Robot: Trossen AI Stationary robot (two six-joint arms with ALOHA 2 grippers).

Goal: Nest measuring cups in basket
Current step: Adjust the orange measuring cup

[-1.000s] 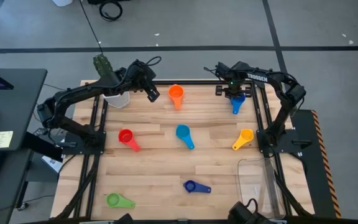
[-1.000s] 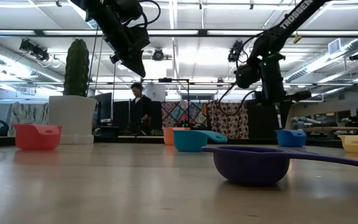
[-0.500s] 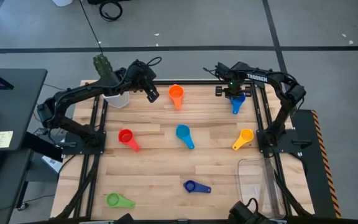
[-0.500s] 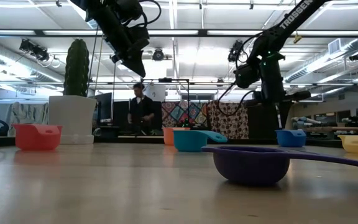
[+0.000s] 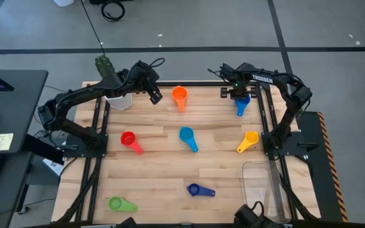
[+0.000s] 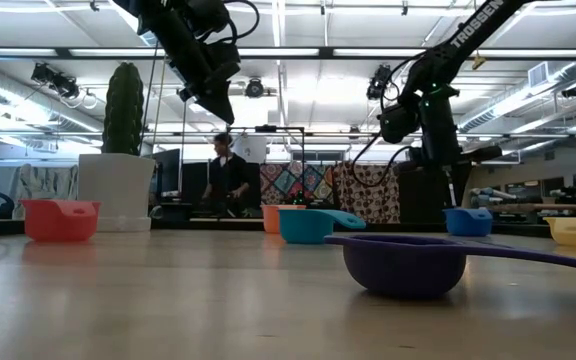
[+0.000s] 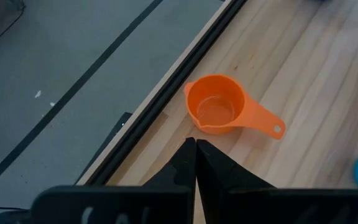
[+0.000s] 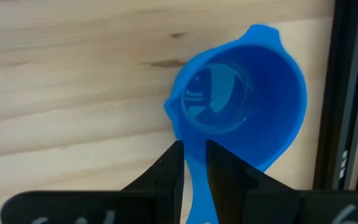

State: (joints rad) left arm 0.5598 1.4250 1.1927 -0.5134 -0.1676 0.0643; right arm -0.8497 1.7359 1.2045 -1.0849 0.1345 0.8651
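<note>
Seven measuring cups lie on the wooden table: orange point(image 5: 180, 96), red point(image 5: 129, 140), light blue point(image 5: 187, 137), yellow point(image 5: 248, 140), dark blue point(image 5: 198, 189), green point(image 5: 120, 204) and blue point(image 5: 241, 104). The clear basket point(image 5: 265, 187) stands at the near right corner. My left gripper point(image 5: 154, 95) is shut and raised point(image 6: 218, 105) above the far left of the table, just short of the orange cup point(image 7: 216, 112). My right gripper point(image 5: 238, 95) is above the blue cup point(image 8: 241, 93) by the far right edge. My right gripper point(image 8: 194, 155) has the blue cup's flat handle point(image 8: 197, 180) below its two open fingers, close to where the handle joins the bowl. The fingers come from above, pointing down, and are clear of the handle. The cup sits upright with its bottom on the table point(image 6: 465, 221).
A white pot with a cactus point(image 5: 119, 100) stands at the far left edge beside my left arm. Dark frame rails point(image 5: 263, 114) run along the table's left and right sides. A person point(image 6: 230, 185) stands in the room beyond the table.
</note>
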